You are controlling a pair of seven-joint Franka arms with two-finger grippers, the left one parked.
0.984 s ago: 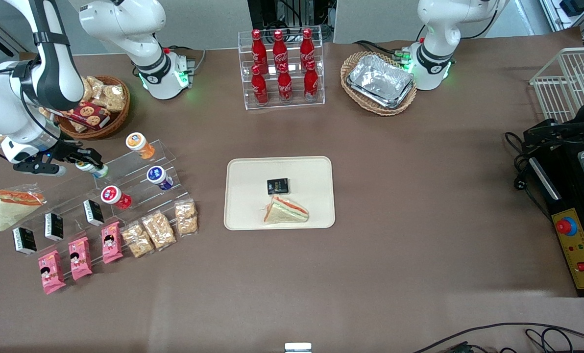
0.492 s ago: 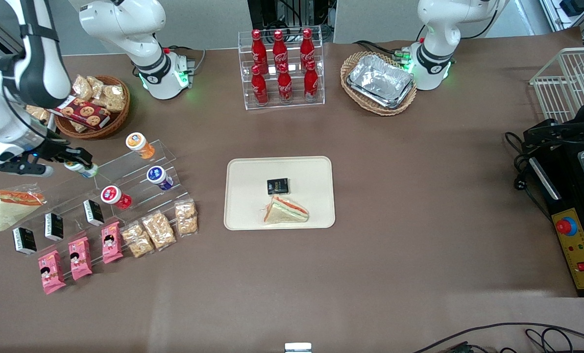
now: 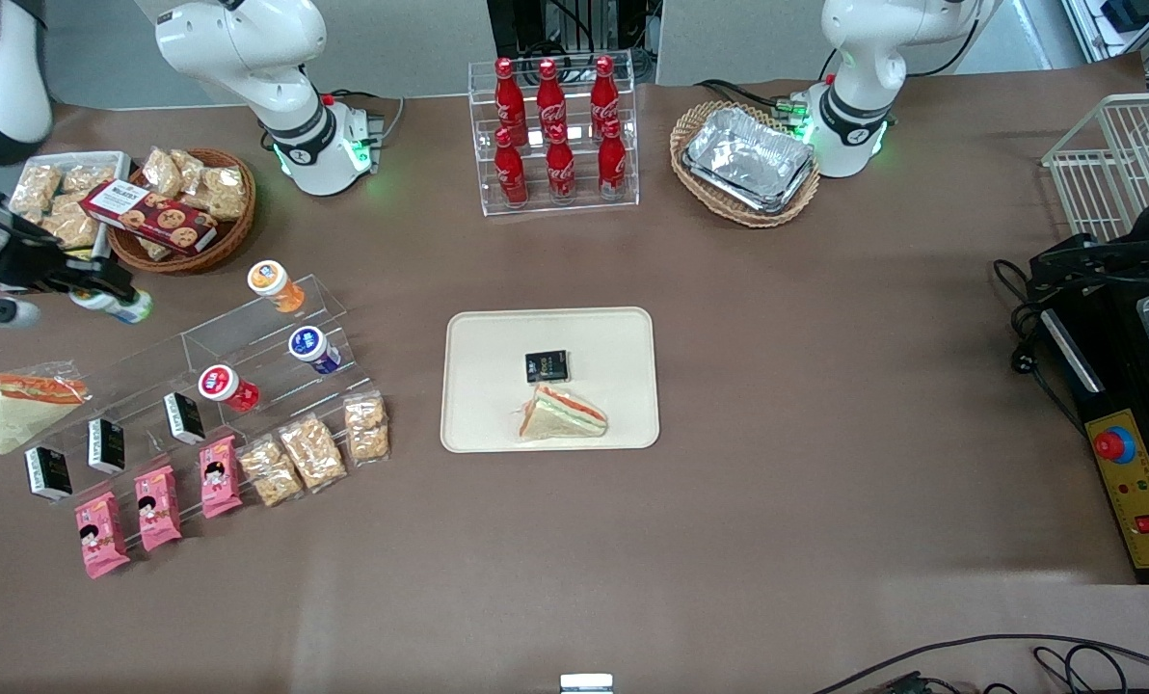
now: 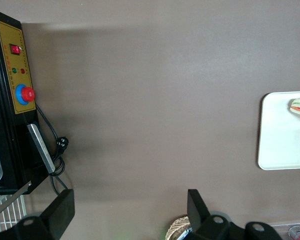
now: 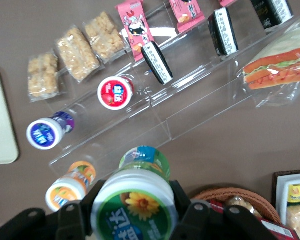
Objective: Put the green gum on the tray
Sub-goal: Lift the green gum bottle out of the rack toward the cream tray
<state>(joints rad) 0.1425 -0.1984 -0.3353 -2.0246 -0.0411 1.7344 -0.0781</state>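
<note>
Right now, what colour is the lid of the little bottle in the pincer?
Green, clearest in the right wrist view: the pincer grips the green gum.

Coca-Cola script runs down the red bottles [image 3: 552, 130] in the clear rack [image 3: 553, 198]. Everything else — the green gum [image 5: 135, 211] label in the gripper [image 5: 135, 220] included — cannot be read.

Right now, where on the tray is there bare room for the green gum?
The end effector holds the green gum above the display's working-arm end. The tray is bare on both sides of the black packet; the wrapped sandwich crowds its near middle.
</note>
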